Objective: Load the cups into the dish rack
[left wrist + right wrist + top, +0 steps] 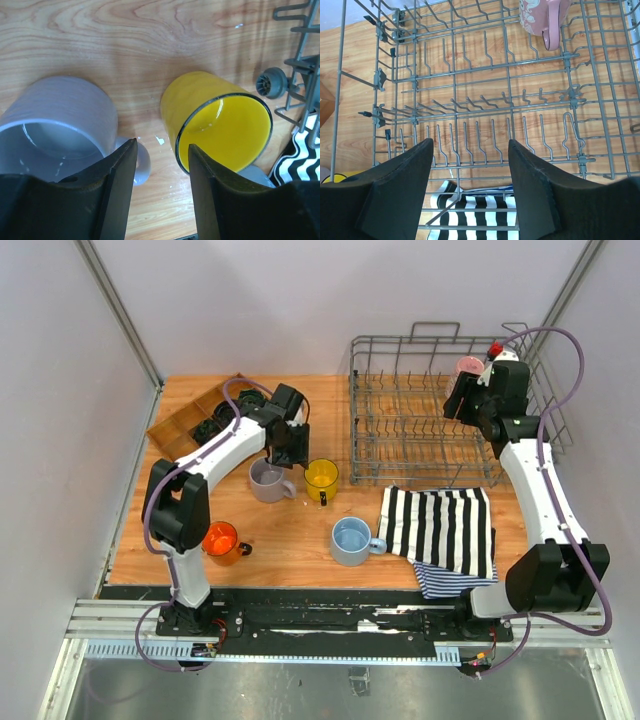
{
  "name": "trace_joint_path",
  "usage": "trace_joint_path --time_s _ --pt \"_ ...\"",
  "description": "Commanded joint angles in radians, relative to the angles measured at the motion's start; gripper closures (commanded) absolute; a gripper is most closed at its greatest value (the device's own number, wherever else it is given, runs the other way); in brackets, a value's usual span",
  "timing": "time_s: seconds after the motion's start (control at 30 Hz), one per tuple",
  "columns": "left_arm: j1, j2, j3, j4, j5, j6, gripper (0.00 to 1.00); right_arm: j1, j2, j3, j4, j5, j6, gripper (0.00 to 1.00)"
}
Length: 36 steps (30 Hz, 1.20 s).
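My left gripper [287, 455] [162, 146] hangs open low over the table between the grey cup [267, 480] [55, 125] and the yellow cup [321, 477] [220, 125]. Its left finger partly covers the grey cup's handle. Its right finger overlaps the yellow cup's near rim, and bare wood and part of the grey cup's handle show in the gap. The orange cup [220, 538] and the light blue cup [351, 540] stand nearer the front edge. A pink cup [468, 368] [540, 17] sits in the back right corner of the grey wire dish rack [400, 430] [470, 70]. My right gripper [462, 405] [470, 145] is open and empty above the rack's tines.
A black-and-white striped cloth [440, 525] [480, 210] lies in front of the rack, overlapping a blue-striped one. A compartmented wooden tray [185, 425] with dark objects stands at the back left. The rack's corner and a wheel [272, 82] lie just right of the yellow cup.
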Motion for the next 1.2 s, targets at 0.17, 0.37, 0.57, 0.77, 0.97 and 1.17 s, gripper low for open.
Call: trace_joint_path --time_s 0.17,0.37,0.57,0.77,0.97,1.17 --pt "-0.020 0.090 0.073 -0.009 -0.006 0.001 0.50 0.012 -0.027 -0.004 0.005 -0.018 0.004 0.37" --pt "-0.027 0.134 0.090 -0.012 -0.005 0.002 0.50 0.013 -0.026 -0.009 0.005 -0.026 -0.002 0.37" --pt "-0.042 0.172 0.119 -0.019 -0.004 -0.003 0.50 0.011 -0.027 -0.001 -0.002 -0.016 -0.021 0.37" --pt "-0.052 0.197 0.132 -0.033 -0.011 -0.003 0.71 0.011 -0.026 -0.001 -0.002 -0.008 -0.026 0.37" --pt "-0.052 0.191 0.139 -0.037 -0.029 -0.002 0.99 0.011 -0.011 0.020 -0.019 -0.022 -0.031 0.37" --pt "0.017 0.109 0.181 -0.048 0.013 -0.026 0.99 0.011 0.020 0.100 -0.094 -0.085 -0.033 0.37"
